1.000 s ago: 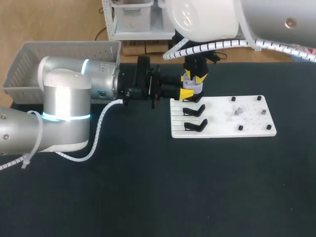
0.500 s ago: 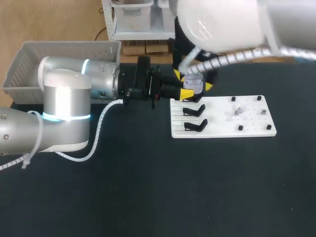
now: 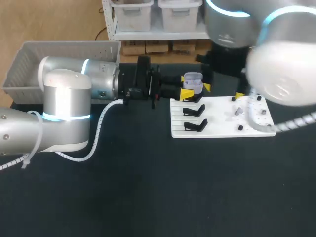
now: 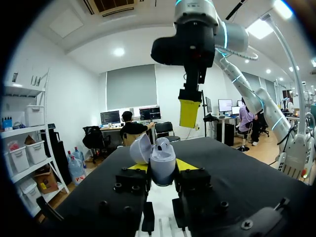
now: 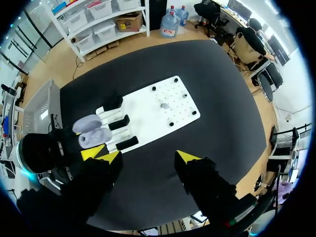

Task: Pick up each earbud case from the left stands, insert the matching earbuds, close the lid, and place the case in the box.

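Head, left wrist and right wrist views of one moment in the earbud-loading task.

The left gripper [image 4: 162, 169] is clenched on the pale lavender, egg-shaped plastic earbud case [image 3: 192, 81], one yellow-tipped finger on each flank. It holds the case upright just off the 10 o'clock corner of the white rectangular pegboard [image 3: 254, 130]. The hinged lid stands open and is tipped back. Gripping by the flanks leaves the mouth of the case free, so this reads as a presenting hold that offers an unobstructed opening from above. A rounded shape sits in the mouth, but whether it is a seated earbud cannot be told.

The black hook-shaped stands [image 3: 194, 109] at the board's 9 o'clock side are bare. This suggests the held case is the only one not yet boxed.

One small grey earbud [image 3: 238, 111] lies among the black pegs towards the board's 3 o'clock side, well apart from the case.

The right gripper [image 5: 144, 155] hangs high over the black table [image 3: 158, 192] with its fingers spread and nothing between them. Its height gives its camera the whole board and clears the space over the case. Fetching the grey earbud appears to be its next duty.

The grey perforated plastic box [image 3: 19, 64] stands at the table's 10 o'clock corner, beside the left arm. The judged stage is insertion, with the lid not yet closed.
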Controlling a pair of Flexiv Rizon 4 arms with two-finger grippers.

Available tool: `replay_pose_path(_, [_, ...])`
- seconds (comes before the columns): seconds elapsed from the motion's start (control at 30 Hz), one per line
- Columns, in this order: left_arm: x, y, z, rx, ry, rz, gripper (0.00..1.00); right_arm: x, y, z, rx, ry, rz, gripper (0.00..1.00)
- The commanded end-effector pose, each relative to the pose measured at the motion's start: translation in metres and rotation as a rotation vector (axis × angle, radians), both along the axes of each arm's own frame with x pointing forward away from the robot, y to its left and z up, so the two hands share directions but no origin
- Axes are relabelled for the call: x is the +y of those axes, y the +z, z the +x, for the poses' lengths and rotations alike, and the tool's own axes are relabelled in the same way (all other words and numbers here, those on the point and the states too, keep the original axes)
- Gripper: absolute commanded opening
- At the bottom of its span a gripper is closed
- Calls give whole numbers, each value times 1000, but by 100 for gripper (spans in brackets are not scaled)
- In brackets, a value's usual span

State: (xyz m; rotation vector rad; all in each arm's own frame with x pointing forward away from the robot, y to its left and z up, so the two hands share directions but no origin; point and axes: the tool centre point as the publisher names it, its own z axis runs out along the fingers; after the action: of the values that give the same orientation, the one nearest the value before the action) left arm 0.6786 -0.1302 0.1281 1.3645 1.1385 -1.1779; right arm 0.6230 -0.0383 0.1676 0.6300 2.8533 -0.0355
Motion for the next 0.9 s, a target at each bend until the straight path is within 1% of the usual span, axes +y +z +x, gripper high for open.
replay_pose_path(0.03, [0, 0, -2, -3, 6, -1, 0, -25, -9, -5, -97, 51, 195, 73])
replay_pose_path(0.1, [0, 0, -2, -3, 6, -1, 0, -31, -15, -1, -92, 60, 188, 63])
replay_pose_path(0.17, [0, 0, -2, -3, 6, -1, 0, -35, -22, 4, -92, 73, 159, 58])
replay_pose_path(0.23, [0, 0, -2, -3, 6, -1, 0, -39, -30, 9, -93, 85, 151, 51])
replay_pose_path(0.3, [0, 0, -2, -3, 6, -1, 0, -44, -40, 15, -93, 96, 113, 49])
replay_pose_path(0.37, [0, 0, -2, -3, 6, -1, 0, -50, -50, 20, -88, 103, 97, 49])
replay_pose_path(0.43, [0, 0, -2, -3, 6, -1, 0, -55, -60, 25, -78, 108, 74, 52])
replay_pose_path(0.47, [0, 0, -2, -3, 6, -1, 0, -57, -64, 28, -73, 109, 75, 56])
replay_pose_path(0.5, [0, 0, -2, -3, 6, -1, 0, -59, -69, 31, -67, 111, 68, 65])
replay_pose_path(0.53, [0, 0, -2, -3, 6, -1, 0, -61, -74, 33, -66, 113, 62, 71])
replay_pose_path(0.57, [0, 0, -2, -3, 6, -1, 0, -62, -78, 35, -64, 114, 61, 70])
replay_pose_path(0.6, [0, 0, -2, -3, 6, -1, 0, -63, -82, 37, -57, 116, 59, 67])
replay_pose_path(0.67, [0, 0, -2, -3, 6, -1, 0, -66, -92, 40, -43, 126, 27, 64])
replay_pose_path(0.7, [0, 0, -2, -3, 6, -1, 0, -67, -98, 41, -27, 131, 26, 59])
replay_pose_path(0.73, [0, 0, -2, -3, 6, -1, 0, -68, -102, 43, -25, 136, 17, 57])
replay_pose_path(0.77, [0, 0, -2, -3, 6, -1, 0, -69, -105, 44, -22, 138, 17, 58])
replay_pose_path(0.83, [0, 0, -2, -3, 6, -1, 0, -70, -111, 47, -16, 142, 17, 53])
replay_pose_path(0.9, [0, 0, -2, -3, 6, -1, 0, -71, -117, 50, -13, 146, 17, 50])
